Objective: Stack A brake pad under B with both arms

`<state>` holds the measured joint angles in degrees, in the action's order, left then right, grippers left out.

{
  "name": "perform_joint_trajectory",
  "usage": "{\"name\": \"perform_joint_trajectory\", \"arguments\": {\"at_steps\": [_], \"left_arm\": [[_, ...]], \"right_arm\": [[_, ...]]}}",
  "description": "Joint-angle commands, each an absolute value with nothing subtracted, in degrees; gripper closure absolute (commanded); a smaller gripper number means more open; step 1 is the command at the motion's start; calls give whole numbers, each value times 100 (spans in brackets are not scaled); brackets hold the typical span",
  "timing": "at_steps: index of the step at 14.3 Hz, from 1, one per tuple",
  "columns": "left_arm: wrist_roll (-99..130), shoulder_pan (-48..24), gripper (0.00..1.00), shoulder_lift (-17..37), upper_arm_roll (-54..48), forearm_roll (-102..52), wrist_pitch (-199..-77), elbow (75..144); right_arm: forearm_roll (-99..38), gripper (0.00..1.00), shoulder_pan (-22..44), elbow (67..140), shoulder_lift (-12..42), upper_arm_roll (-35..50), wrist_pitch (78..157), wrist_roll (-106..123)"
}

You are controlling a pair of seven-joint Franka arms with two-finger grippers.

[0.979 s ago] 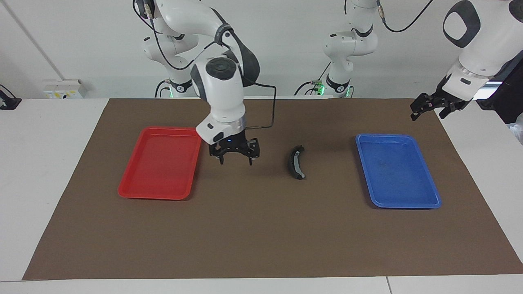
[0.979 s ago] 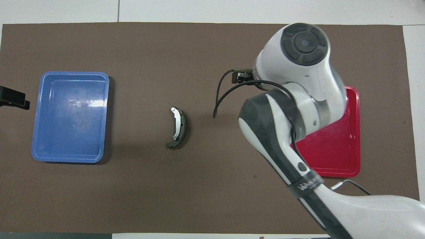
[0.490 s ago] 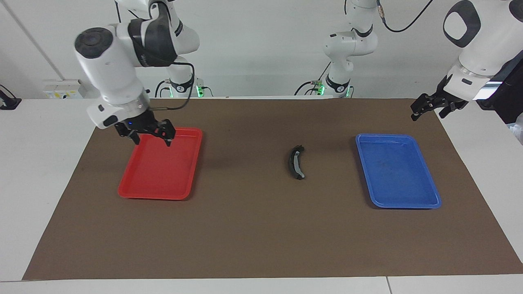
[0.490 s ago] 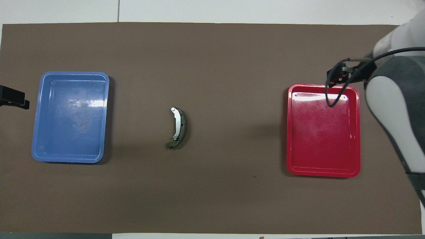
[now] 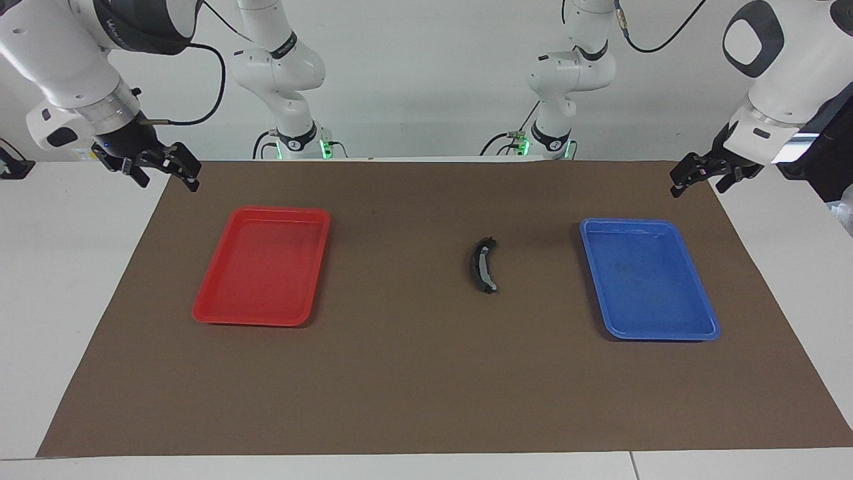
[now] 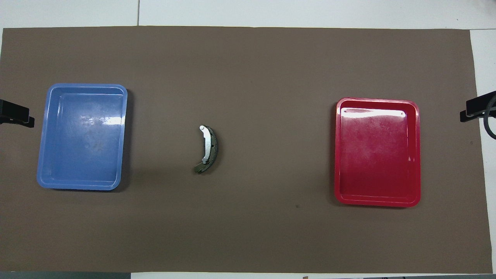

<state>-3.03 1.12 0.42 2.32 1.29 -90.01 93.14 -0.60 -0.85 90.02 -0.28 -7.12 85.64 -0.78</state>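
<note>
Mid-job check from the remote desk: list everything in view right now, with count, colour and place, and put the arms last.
Brake pad stack: one pile showing, black crescent with pale patches, on the mat between the two trays; whether a second pad lies under it cannot be told.
Red tray: one, red, toward the right arm's end, nothing in it.
Blue tray: one, blue, toward the left arm's end, nothing in it.
Mat: one, brown, covering the table.
Right gripper: black, raised over the mat's edge at its own end.
Left gripper: black, waiting over the mat's edge at its own end.

The right hand has swung from mid-mat, over the red tray, to the mat's edge.
</note>
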Motion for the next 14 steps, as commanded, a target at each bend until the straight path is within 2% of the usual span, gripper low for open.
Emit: {"name": "perform_joint_trajectory", "arguments": {"at_steps": [1, 5, 10, 14], "left_arm": [[-237, 132, 0, -105, 264, 149, -9026, 9475], [-237, 132, 0, -105, 272, 149, -9026, 9475], [-237, 132, 0, -105, 272, 149, -9026, 9475], [-237, 132, 0, -105, 272, 149, -9026, 9475]], "right_arm": [[-26, 0, -17, 9422, -466, -844, 8657, -62], [-26, 0, -53, 9835, -615, -835, 8684, -62], [0, 0, -53, 9738, -580, -817, 8692, -44], [378, 0, -53, 9756, -580, -791, 8983, 158]]}}
